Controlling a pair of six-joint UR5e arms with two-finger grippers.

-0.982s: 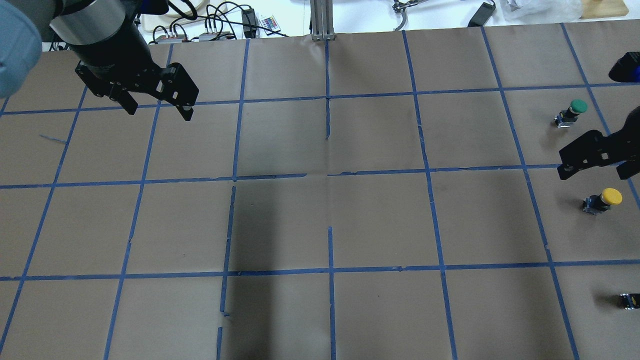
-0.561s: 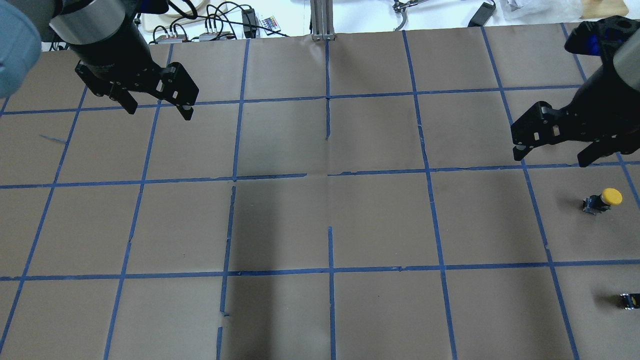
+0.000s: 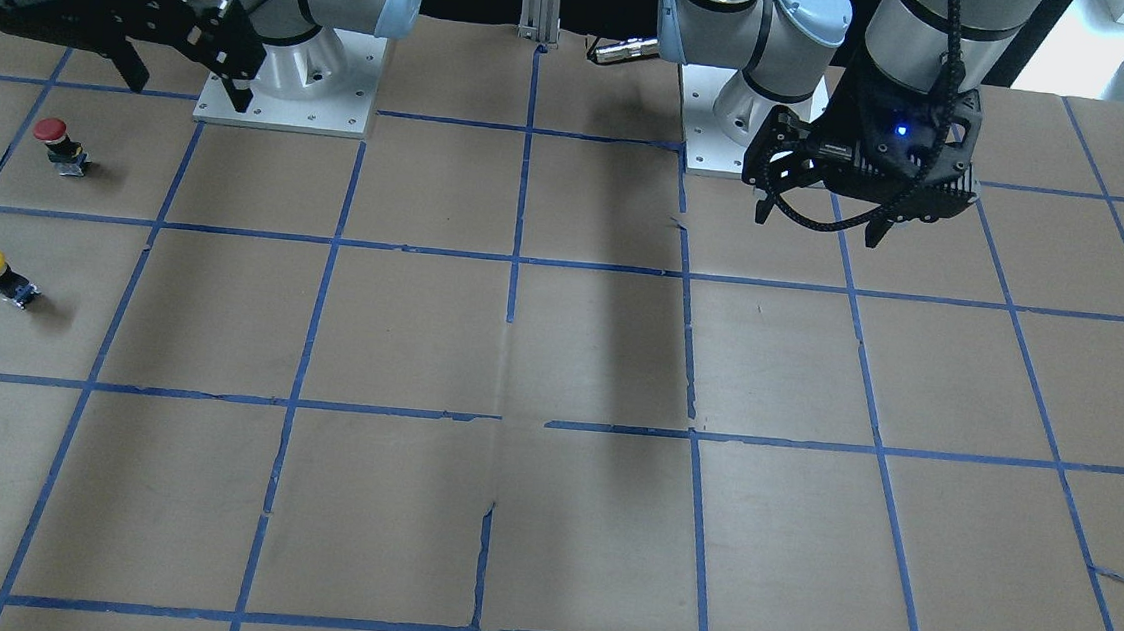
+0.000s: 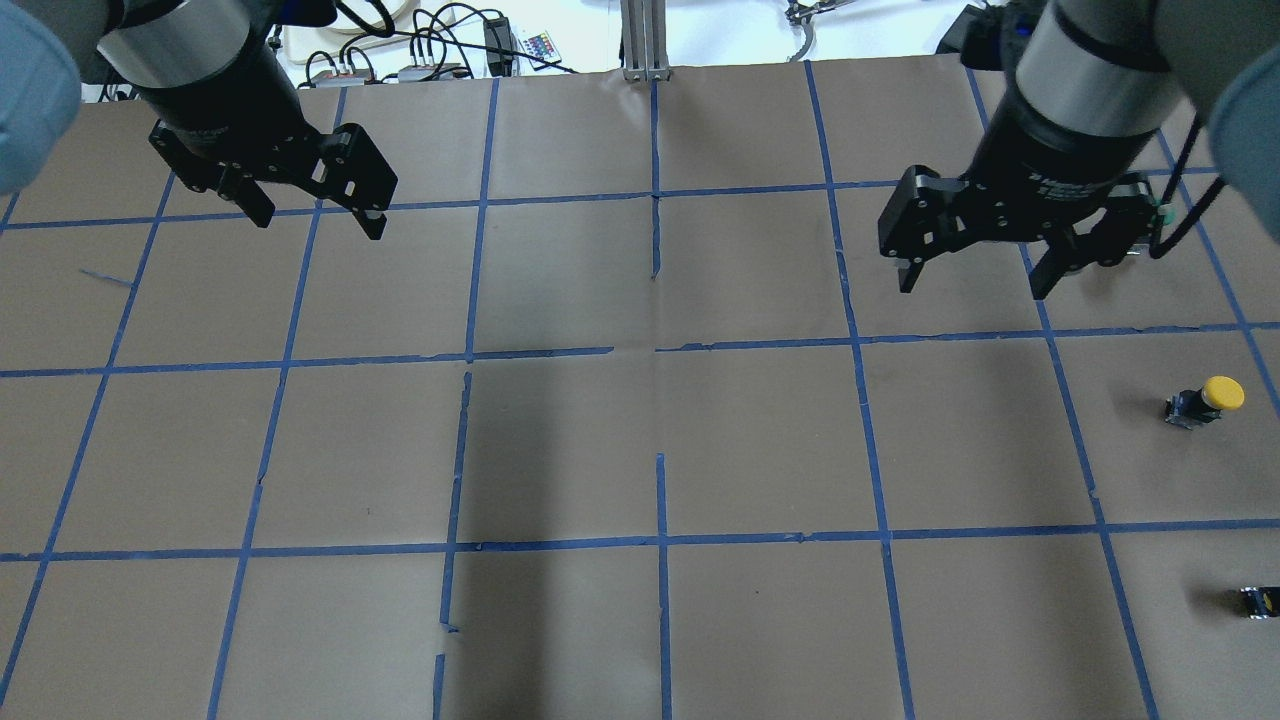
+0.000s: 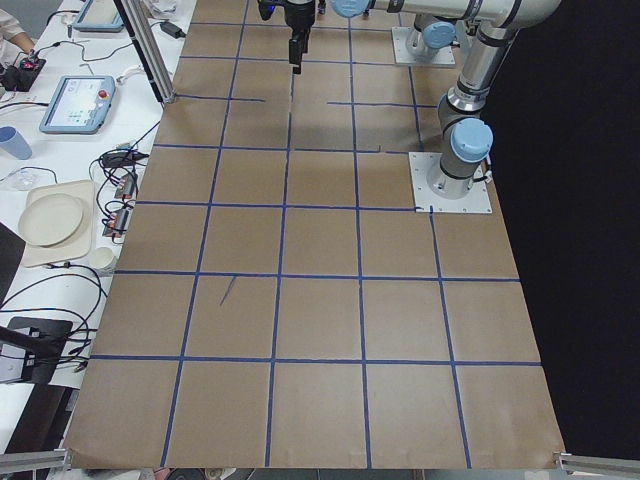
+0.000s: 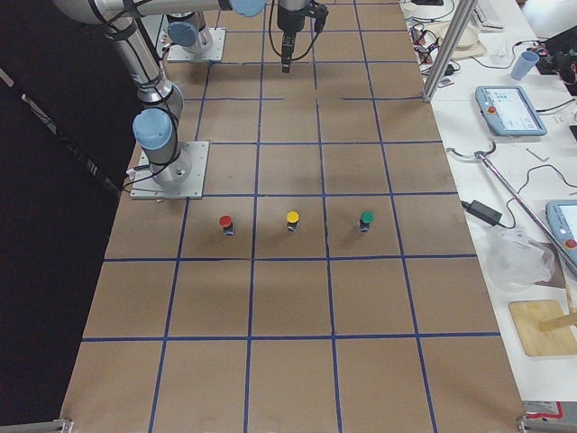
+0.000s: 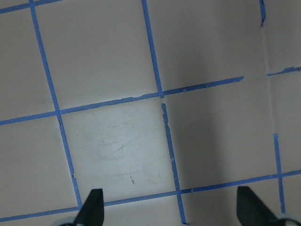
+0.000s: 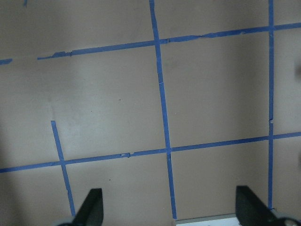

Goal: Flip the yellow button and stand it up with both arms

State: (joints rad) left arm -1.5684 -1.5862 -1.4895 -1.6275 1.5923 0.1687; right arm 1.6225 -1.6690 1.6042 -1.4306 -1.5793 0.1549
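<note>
Only one yellow button (image 4: pixel 1206 399) among three.

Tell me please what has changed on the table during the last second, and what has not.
The right claw moved away from the yellow button, from the right edge of the table toward its middle. It stayed open and empty; nothing was taken hold of or let go. The left claw, also open, the yellow button and the small black part did not move.
</note>
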